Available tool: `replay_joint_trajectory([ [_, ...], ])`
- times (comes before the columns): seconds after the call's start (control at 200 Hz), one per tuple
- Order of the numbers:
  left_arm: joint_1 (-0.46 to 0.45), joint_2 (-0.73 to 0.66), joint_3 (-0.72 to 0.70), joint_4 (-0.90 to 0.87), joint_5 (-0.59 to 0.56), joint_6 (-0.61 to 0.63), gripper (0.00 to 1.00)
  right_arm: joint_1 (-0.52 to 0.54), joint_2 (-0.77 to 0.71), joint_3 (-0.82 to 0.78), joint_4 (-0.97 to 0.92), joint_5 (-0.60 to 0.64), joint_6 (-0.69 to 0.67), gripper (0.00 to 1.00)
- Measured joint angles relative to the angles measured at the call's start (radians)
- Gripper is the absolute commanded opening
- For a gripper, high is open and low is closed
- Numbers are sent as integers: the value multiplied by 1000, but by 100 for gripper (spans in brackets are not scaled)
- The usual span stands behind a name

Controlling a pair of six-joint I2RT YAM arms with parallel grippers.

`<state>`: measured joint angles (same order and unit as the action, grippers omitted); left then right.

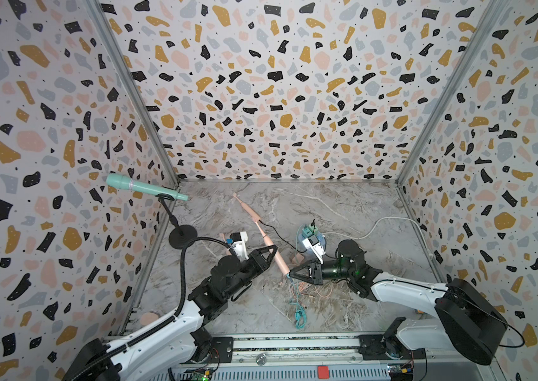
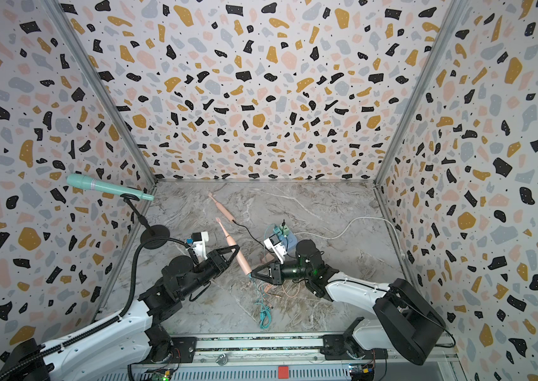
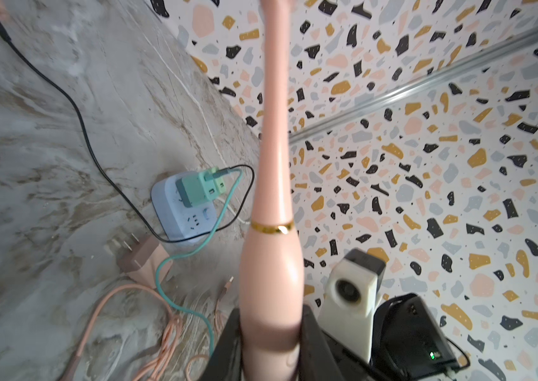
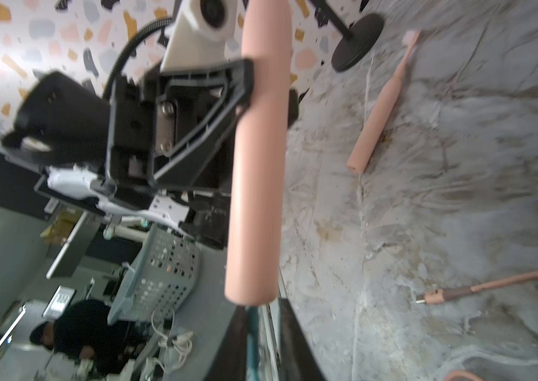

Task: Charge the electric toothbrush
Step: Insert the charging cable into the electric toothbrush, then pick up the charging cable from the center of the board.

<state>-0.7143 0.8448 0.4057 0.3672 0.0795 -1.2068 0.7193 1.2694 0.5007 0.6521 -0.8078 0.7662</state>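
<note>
Grips the pink toothbrush in the left claw, clear of the bench. Holds the right claw narrowly parted around the teal cable at its base.

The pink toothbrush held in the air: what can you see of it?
The smooth pink plastic electric toothbrush has a slim neck, a gold ring and a thicker round handle. It hangs tilted above the marble tabletop, its handle clamped in the jaws of the left gripper. A teal cable meets its flat base; whether it is plugged in is unclear.
</note>
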Motion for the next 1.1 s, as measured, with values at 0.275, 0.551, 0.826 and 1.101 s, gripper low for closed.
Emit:
replay_joint_trajectory([
  [0.275, 147, 30, 270, -289, 177, 72, 0, -76, -235, 24, -152, 203, -104, 73],
  [0.551, 197, 88, 535, -520, 277, 123, 0, -137, -215, -10, -310, 291, -140, 70],
  [0.826, 236, 110, 610, -646, 310, 165, 0, 39, -181, -88, -341, 371, -261, 65],
  [1.101, 264, 149, 708, -747, 306, 211, 0, 72, -128, -137, -346, 512, -335, 63],
])
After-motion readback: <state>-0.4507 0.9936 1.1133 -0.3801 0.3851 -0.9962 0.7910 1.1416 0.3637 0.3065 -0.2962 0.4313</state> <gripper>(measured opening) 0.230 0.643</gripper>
